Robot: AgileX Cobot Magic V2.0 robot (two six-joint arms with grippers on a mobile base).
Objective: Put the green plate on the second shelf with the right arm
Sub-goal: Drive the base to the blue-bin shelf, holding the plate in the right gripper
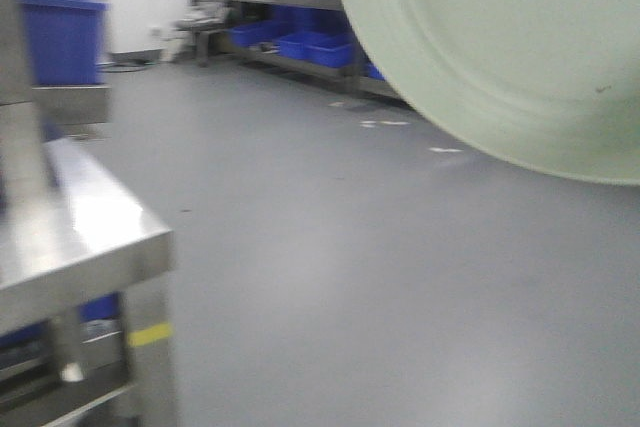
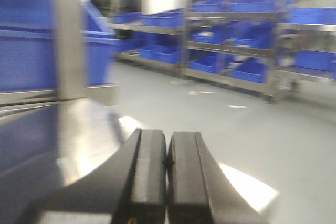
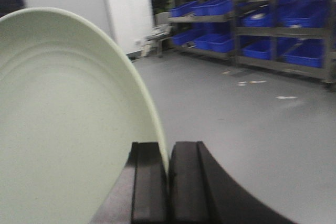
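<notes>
The pale mint-green plate [image 3: 68, 119] fills the left of the right wrist view, held on edge. My right gripper [image 3: 168, 153] is shut on its rim, one black finger on each side. In the front view the plate [image 1: 500, 47] hangs in the air at the upper right, above the floor; the gripper itself is out of that view. My left gripper [image 2: 167, 148] is shut and empty, over the shiny steel shelf top [image 2: 89, 135]. The steel shelf unit [image 1: 80, 237] stands at the left of the front view.
Blue bins [image 1: 60, 27] sit on the steel shelf unit at left. Metal racks with several blue bins [image 2: 236, 40] line the far wall. Grey floor [image 1: 350, 277] spreads between them. A steel upright post [image 2: 68, 35] rises close to the left gripper.
</notes>
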